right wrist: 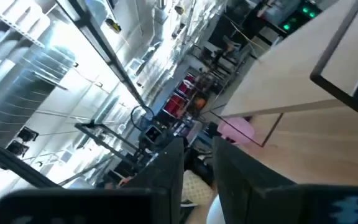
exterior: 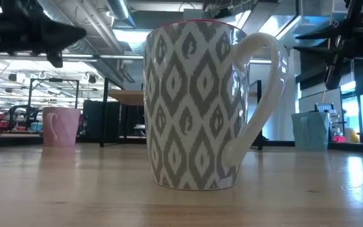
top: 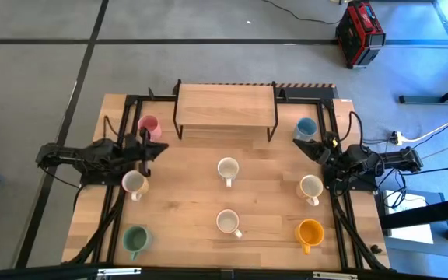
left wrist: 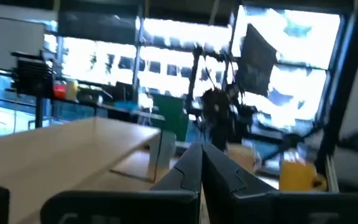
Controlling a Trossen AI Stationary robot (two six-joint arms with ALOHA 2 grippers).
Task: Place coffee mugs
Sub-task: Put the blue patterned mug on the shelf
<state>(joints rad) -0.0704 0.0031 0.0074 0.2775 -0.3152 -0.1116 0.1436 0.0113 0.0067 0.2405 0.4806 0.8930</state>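
Ceramic coffee mugs (top: 228, 169) sit spread over the worktop (top: 193, 198), none gripped: my left fingers (top: 160, 149) pressed together by the pink mug (top: 148, 125), right fingers (top: 305, 145) slightly parted, empty, beside the blue mug (top: 306, 127); next, I judge, a grasp.

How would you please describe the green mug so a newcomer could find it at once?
Start at the wooden shelf at the table's far edge, then go to the opposite, near edge. The green mug stands at the left corner there, the only green one; its nearest neighbour is cream.
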